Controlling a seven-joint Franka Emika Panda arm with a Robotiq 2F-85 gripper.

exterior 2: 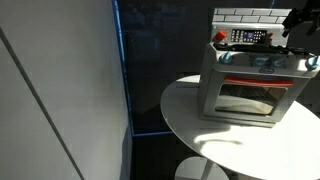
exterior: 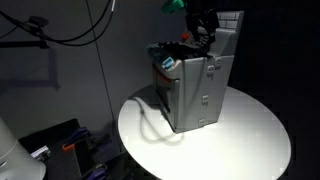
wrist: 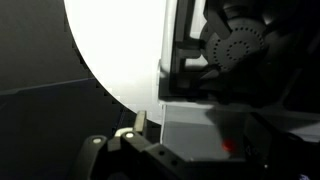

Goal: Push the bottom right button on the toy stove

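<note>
The grey boxy toy stove stands on the round white table, with its side panel toward the camera. In an exterior view its glass oven front, white tiled back wall and small black panel with white buttons show. My gripper hangs just above the stove top, near the back wall; it also shows at the frame's right edge in an exterior view. The wrist view shows a dark burner, a grey stove face with a red spot and one pale fingertip. The other finger is lost in shadow.
The table's rim curves away to a dark floor. Black cables hang at the left, and their shadow lies on the table beside the stove. A pale wall panel fills one side.
</note>
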